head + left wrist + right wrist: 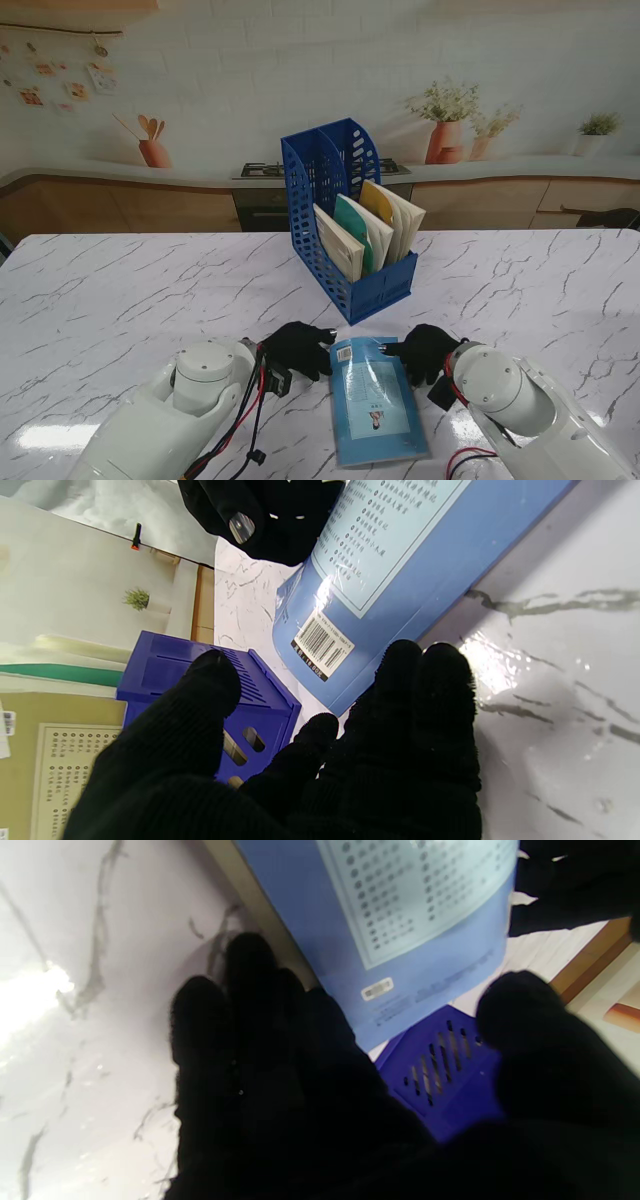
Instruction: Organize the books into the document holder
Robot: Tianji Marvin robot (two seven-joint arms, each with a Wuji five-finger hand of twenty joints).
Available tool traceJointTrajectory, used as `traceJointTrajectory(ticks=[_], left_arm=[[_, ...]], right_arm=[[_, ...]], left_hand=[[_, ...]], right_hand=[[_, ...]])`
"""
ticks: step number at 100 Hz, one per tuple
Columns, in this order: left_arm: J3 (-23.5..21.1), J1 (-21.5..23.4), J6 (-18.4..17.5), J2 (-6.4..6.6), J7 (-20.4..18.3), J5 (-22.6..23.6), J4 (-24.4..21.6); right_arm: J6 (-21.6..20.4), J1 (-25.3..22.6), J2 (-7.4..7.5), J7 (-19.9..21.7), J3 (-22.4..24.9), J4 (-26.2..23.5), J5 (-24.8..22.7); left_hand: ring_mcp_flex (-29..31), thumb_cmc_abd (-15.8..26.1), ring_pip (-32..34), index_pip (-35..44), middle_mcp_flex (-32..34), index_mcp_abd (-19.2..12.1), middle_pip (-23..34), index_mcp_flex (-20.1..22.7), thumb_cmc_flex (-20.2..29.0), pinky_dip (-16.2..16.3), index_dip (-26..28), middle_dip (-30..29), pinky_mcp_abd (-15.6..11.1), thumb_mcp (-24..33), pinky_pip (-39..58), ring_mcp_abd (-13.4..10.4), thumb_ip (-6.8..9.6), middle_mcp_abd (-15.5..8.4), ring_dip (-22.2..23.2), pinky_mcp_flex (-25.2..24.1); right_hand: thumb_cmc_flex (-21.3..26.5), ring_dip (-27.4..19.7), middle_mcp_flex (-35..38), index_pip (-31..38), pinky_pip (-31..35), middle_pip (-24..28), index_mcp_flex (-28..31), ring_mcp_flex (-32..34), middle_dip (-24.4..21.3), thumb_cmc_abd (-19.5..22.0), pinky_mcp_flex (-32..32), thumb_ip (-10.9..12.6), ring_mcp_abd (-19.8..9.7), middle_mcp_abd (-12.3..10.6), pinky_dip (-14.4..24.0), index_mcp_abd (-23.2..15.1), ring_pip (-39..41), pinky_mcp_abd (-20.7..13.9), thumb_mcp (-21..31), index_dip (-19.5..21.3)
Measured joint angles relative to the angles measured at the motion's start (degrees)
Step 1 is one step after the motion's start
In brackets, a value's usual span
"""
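Nearest me, both white forearms rise from the bottom corners onto the marble desk (120, 290).

Between them lies a light-blue book (375, 400), flat on the desk, back cover up, its long edge running away from me. The left wrist view shows a barcode label near one corner.

Left hand (297, 348), black-gloved, sits just beside the book's far left corner. Fingers (425, 705) pressed loosely together, thumb apart; nothing held. Whether the fingertips touch the book's edge I cannot tell.

Right hand (425, 352), also black-gloved, sits at the book's far right corner. Wrist view: fingers (240, 1005) bunched side by side, thumb spread wide, empty. The picture is blurred, so contact with the book cannot be told.

Farther on, mid-desk, stands the blue document holder (345, 215), upright, open front angled toward my right. Three items lean in it side by side: a cream booklet (338, 240) on the left, a green book (358, 228) in the middle, a pale book with a yellow patch (395, 212) on the right.

Beyond the desk, a kitchen backdrop with a terracotta plant pot (445, 140).
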Motion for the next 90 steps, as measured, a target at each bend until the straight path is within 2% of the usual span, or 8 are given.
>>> traceJointTrajectory(ticks=[10,31,49,62,67,75,79,90], left_arm=[[0.0,0.2,-1.0,-0.03,-0.7,-1.1,0.2],[-0.3,0.7,-1.9,-0.36,-0.8,-3.2,0.4],[-0.2,1.0,-2.1,-0.57,-0.4,-3.1,0.2],[0.2,0.8,-2.4,-0.48,-0.9,-1.9,0.3],[0.4,0.6,-2.5,-0.43,-1.3,-1.6,0.4],[0.8,0.3,-2.9,-0.35,-2.1,-1.3,0.8],[0.9,0.2,-3.0,-0.36,-2.3,-1.2,1.0],[1.2,0.1,-3.0,-0.51,-2.3,-1.8,1.2]], right_arm=[[0.0,0.1,-0.04,-0.1,-0.1,0.1,0.2],[-0.1,0.2,-0.12,-0.1,-0.3,0.2,0.3],[-0.1,0.3,-0.15,-0.1,-0.4,0.3,0.4],[-0.1,0.5,-0.17,-0.1,-0.5,0.3,0.6],[-0.1,0.5,-0.17,-0.1,-0.5,0.4,0.6],[-0.2,0.5,-0.2,-0.1,-0.5,0.4,0.7],[-0.2,0.5,-0.23,-0.1,-0.5,0.5,0.7],[-0.3,0.5,-0.43,0.0,-0.6,0.5,0.8]], left_hand=[[-2.2,0.0,0.1,-0.3,-1.7,-1.4,-0.5,-1.3,0.0,2.2,0.0,-0.4,0.0,-0.3,0.5,0.0,0.0,-0.5,2.0,-3.5],[-5.5,-0.1,2.2,-0.4,-5.1,-4.1,0.7,-1.5,2.2,5.2,0.6,5.3,-0.2,0.8,1.0,-0.2,0.0,-1.0,8.5,-6.6],[-6.8,-5.8,7.2,0.1,-7.4,-6.9,4.6,2.4,3.0,6.3,2.3,13.3,-1.3,8.8,1.4,-1.2,0.03,-2.4,16.5,-7.2],[-6.7,-9.4,11.3,2.6,-7.3,-9.9,9.0,4.2,4.2,7.4,7.2,18.8,-2.0,13.2,3.9,-2.4,0.02,-4.1,20.5,-6.9],[-6.6,-10.7,13.8,9.4,-5.5,-11.9,9.6,4.2,4.7,8.2,11.6,22.8,-2.3,13.7,5.7,-2.6,0.02,-6.9,22.7,-6.8],[-3.7,-13.6,17.0,29.9,-0.2,-13.4,9.9,1.2,9.4,8.9,16.1,30.8,-2.6,13.5,8.3,-3.2,-1.0,-13.6,24.2,-5.4],[-4.0,-14.4,14.9,39.7,1.4,-14.3,9.2,0.8,10.8,8.9,15.8,32.3,-3.9,12.8,8.4,-5.3,-1.69,-15.2,23.0,-5.1],[-2.6,-16.3,12.9,51.3,5.9,-14.1,6.3,-0.6,13.4,8.9,13.3,34.9,-4.7,11.4,8.4,-5.3,-2.03,-17.3,22.6,-4.4]], right_hand=[[0.0,0.0,0.0,0.3,0.0,0.0,0.0,0.0,0.0,-0.6,0.0,0.0,0.0,0.0,-0.3,0.0,0.0,0.0,0.7,0.0],[0.0,0.0,0.0,1.0,-0.1,0.0,-0.4,0.0,0.0,-0.7,-0.2,0.0,0.0,0.0,-0.4,0.0,0.0,0.0,1.6,0.1],[0.0,0.0,0.0,1.1,-0.6,0.0,-0.4,0.0,0.0,-0.7,-0.6,0.0,0.0,0.0,-0.4,0.0,0.0,0.0,1.7,0.1],[0.0,0.0,0.0,1.4,-0.7,-0.1,-0.4,0.0,0.0,-0.7,-1.0,0.0,0.0,0.0,-0.4,-0.1,0.0,0.0,1.7,0.1],[0.0,0.0,0.0,1.4,-0.7,-0.1,-0.5,0.0,0.0,-0.7,-1.3,0.0,0.0,0.0,-0.4,-0.1,0.0,0.0,1.8,0.1],[0.6,0.2,0.0,1.4,-0.7,-0.1,-1.2,0.0,0.0,-0.7,-1.5,0.0,0.0,-0.4,-0.4,-0.5,0.0,0.1,2.2,0.1],[0.6,0.2,0.0,-0.2,-0.7,-0.3,-1.6,0.0,0.0,-0.7,-1.6,0.0,-0.2,-1.0,-0.4,-1.4,0.1,0.0,2.2,-0.3],[0.7,0.2,-0.1,-0.8,-0.9,-0.6,-2.1,-0.1,0.0,-0.7,-2.1,0.0,-0.4,-1.7,-0.4,-1.8,0.1,0.0,2.2,-0.8]])
